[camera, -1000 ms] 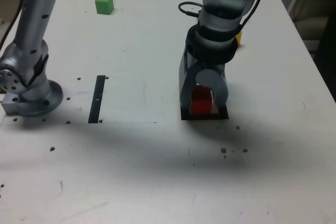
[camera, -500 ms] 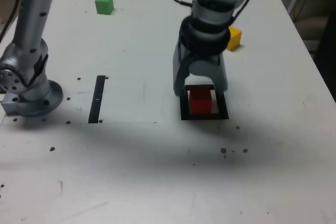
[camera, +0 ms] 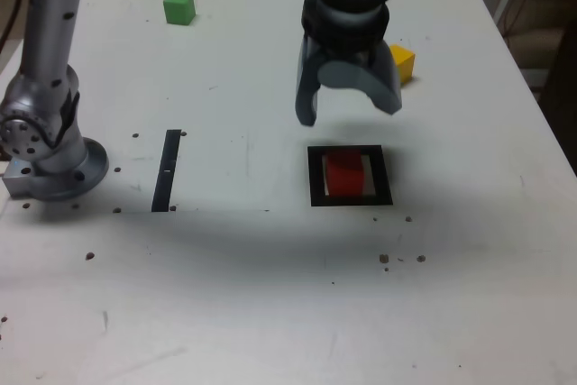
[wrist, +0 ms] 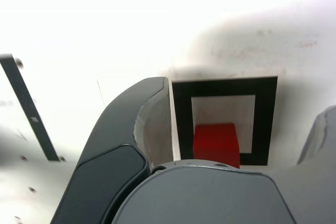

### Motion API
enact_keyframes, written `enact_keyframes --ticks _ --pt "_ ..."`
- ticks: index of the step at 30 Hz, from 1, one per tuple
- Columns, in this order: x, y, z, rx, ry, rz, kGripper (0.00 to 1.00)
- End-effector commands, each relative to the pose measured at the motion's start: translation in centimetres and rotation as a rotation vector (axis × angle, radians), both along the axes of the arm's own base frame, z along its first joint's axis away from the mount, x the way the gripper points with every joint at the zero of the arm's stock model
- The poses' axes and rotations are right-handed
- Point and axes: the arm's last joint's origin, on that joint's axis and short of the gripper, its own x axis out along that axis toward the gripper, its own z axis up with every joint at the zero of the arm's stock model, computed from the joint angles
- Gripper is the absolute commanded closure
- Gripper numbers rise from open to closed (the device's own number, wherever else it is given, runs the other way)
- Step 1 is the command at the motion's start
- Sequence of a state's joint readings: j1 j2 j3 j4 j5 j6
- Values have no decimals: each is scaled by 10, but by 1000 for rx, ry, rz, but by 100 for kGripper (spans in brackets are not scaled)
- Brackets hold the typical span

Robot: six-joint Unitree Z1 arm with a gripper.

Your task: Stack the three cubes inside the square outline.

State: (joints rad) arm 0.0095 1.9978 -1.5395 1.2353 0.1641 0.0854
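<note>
Red cube [camera: 344, 175] sat inside the square outline [camera: 318, 177] | my gripper [camera: 350, 120] hung spread, empty | risk: misaligned yellow cube [camera: 402, 63] could topple off

Honestly, we've got a pretty bright counter [camera: 243, 295] here, with a soft grey shadow band across its nearer part in the exterior view, while the wrist view is basically blown out to white up top.
</note>
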Motion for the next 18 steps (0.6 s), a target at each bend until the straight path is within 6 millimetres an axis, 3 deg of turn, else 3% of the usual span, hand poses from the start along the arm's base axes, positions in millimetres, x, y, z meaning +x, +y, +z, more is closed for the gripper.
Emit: enact_keyframes --ticks 1,18 --pt "0 10 5 1 -5 -38 0" --pt "25 93 5 -13 13 -246 0"
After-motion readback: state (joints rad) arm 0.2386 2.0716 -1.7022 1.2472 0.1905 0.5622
